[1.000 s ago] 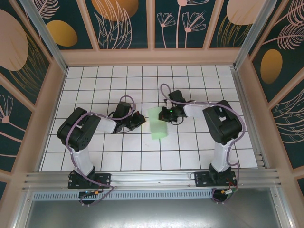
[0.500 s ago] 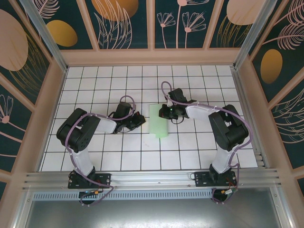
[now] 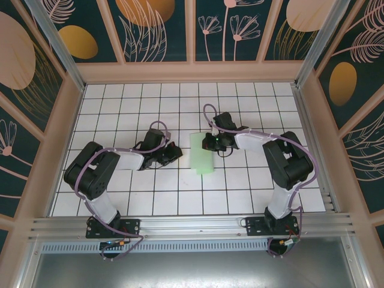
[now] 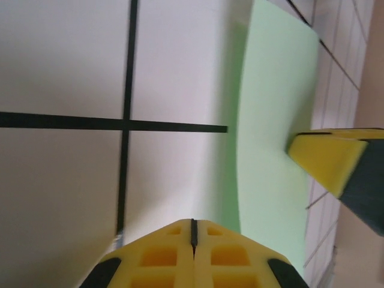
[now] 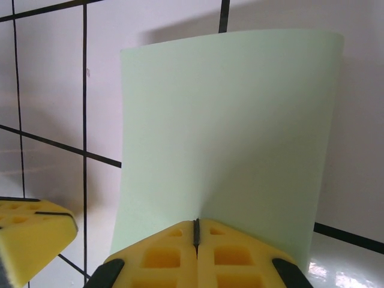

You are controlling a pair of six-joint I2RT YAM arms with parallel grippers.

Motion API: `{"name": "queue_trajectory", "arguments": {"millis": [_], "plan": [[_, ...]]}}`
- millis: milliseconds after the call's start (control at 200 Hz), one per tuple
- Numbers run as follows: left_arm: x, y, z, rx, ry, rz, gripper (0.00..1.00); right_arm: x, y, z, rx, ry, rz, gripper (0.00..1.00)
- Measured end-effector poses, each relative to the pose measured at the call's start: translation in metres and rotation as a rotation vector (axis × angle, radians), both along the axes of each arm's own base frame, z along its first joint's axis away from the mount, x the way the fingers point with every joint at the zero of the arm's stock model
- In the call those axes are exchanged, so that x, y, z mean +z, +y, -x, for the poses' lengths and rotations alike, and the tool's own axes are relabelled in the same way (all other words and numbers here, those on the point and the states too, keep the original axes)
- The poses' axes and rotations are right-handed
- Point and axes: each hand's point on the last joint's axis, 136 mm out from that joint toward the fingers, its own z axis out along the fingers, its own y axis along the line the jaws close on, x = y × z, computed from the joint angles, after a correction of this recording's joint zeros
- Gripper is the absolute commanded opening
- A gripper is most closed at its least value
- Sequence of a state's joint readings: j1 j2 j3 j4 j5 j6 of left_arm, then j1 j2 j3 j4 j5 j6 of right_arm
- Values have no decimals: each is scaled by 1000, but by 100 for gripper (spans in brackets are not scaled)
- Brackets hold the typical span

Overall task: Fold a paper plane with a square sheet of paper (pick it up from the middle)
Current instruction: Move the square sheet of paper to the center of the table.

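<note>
The square sheet of paper (image 3: 201, 157) is pale mint green and stands as a narrow, curved strip on the white grid table (image 3: 120, 108). My right gripper (image 3: 207, 144) is shut on its far right edge. In the right wrist view the sheet (image 5: 228, 132) rises from the closed tips of that gripper (image 5: 195, 220). My left gripper (image 3: 178, 151) is shut on nothing, about half a tile left of the sheet. From the left wrist the gripper (image 4: 193, 221) sees the paper (image 4: 273, 120) to its right, apart from it. The paper plane is out of view.
Both arms lie low over the middle of the table, their tips facing each other. A yellow finger of the right gripper (image 4: 327, 159) shows by the paper's edge. Wooden walls (image 3: 66, 126) ring the table.
The raised, bowed paper has come up and a little to the right with the right gripper. The left arm's elbow has swung back to the left. Both grippers stayed shut.
</note>
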State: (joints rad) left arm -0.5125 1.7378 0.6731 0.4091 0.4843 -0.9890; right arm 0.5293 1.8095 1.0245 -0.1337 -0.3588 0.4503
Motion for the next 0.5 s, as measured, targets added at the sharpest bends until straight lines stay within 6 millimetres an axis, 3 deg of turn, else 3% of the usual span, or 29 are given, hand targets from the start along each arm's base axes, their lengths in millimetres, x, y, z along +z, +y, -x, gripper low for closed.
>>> {"name": "queue_trajectory", "arguments": {"millis": [280, 500], "plan": [[18, -23, -3, -41, -35, 72, 10, -9, -8, 0, 2, -1, 38, 0], [14, -37, -6, -62, -28, 73, 11, -14, -11, -1, 2, 1, 54, 0]]}}
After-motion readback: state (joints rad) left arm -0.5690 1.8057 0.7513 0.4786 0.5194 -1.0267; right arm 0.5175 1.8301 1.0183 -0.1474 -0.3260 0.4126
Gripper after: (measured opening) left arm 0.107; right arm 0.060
